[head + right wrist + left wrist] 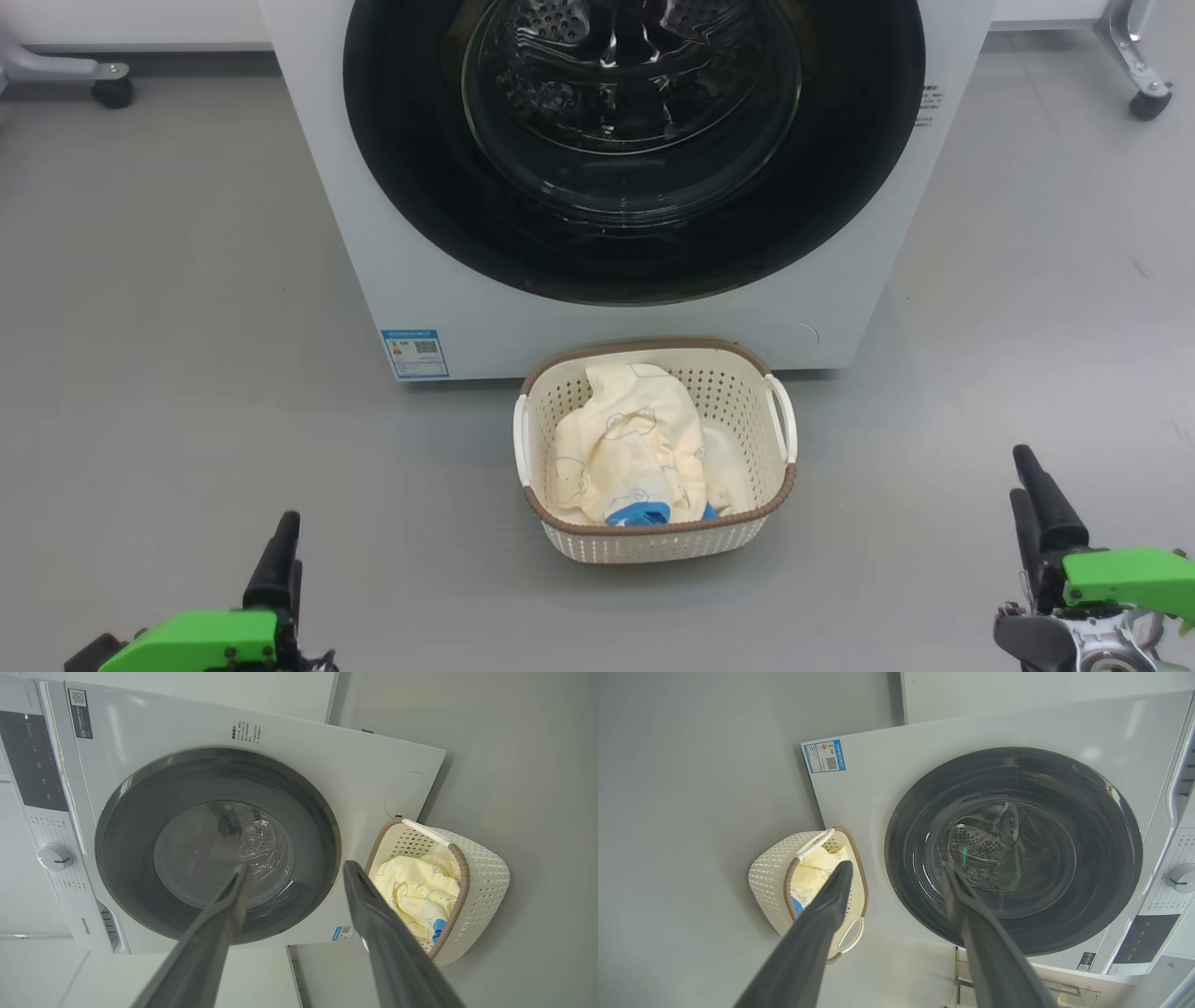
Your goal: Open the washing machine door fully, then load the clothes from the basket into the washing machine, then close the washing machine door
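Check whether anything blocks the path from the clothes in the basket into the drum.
Yes: the door is shut on the washer, just behind the basket holding the clothes. It must open first. Nothing else visible lies between them.

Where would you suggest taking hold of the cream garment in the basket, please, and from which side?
Pinch the rumpled fold near the middle of the cream garment, coming straight down from above. It lies loose and crumpled on top of the pile, and the walls of the basket surround it, so a sideways approach looks blocked.
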Tool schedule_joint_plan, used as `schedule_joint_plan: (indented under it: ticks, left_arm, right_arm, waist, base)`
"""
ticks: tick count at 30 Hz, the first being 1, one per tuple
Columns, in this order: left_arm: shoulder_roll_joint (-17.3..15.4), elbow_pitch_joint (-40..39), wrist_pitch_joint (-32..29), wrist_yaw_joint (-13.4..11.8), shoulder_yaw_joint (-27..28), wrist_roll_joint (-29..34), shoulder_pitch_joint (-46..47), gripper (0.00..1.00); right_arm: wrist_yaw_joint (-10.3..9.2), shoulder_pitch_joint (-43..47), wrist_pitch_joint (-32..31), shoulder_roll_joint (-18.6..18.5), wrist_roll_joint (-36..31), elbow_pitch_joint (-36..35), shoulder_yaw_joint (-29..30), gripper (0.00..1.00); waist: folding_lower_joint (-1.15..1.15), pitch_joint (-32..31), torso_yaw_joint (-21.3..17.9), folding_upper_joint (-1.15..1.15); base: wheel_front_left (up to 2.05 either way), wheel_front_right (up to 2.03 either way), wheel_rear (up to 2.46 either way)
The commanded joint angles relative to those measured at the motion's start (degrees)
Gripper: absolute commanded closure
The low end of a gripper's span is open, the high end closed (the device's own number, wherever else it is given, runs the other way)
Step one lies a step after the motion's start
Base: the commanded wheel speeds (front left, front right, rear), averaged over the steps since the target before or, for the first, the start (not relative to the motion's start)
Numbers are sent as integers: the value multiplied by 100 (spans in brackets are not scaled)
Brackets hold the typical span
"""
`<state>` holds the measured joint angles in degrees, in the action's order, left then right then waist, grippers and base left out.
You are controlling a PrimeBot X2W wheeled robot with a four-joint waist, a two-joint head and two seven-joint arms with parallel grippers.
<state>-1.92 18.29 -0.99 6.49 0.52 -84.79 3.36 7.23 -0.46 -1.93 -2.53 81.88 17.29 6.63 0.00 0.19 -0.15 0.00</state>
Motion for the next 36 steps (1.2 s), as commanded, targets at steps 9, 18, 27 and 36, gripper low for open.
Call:
schedule_joint_plan:
  ticks: [9, 18, 27, 36]
  left_arm:
    - [-112, -363, 200, -151, -27, 1229, 353, 0]
    - [-110, -470, 336, -219, -93, 2213, 368, 0]
    - [-141, -469, 507, -362, -262, 3343, 366, 0]
    - [-145, -431, 659, -421, -390, 4040, 427, 0]
  right_arm:
    - [9, -374, 236, -197, -1133, -194, -25, 0]
    - [10, -428, 395, -196, -2120, -234, 37, 0]
    - [12, -446, 577, -191, -3274, -312, -63, 0]
    - [14, -488, 690, -188, -4045, -348, -252, 0]
  waist:
    - [0, 30, 2, 0]
    - [0, 33, -6, 0]
    - [0, -5, -9, 0]
    - [0, -18, 5, 0]
  base:
    - [0, 0, 0]
    - [0, 0, 0]
    - [0, 0, 0]
    - [0, 0, 0]
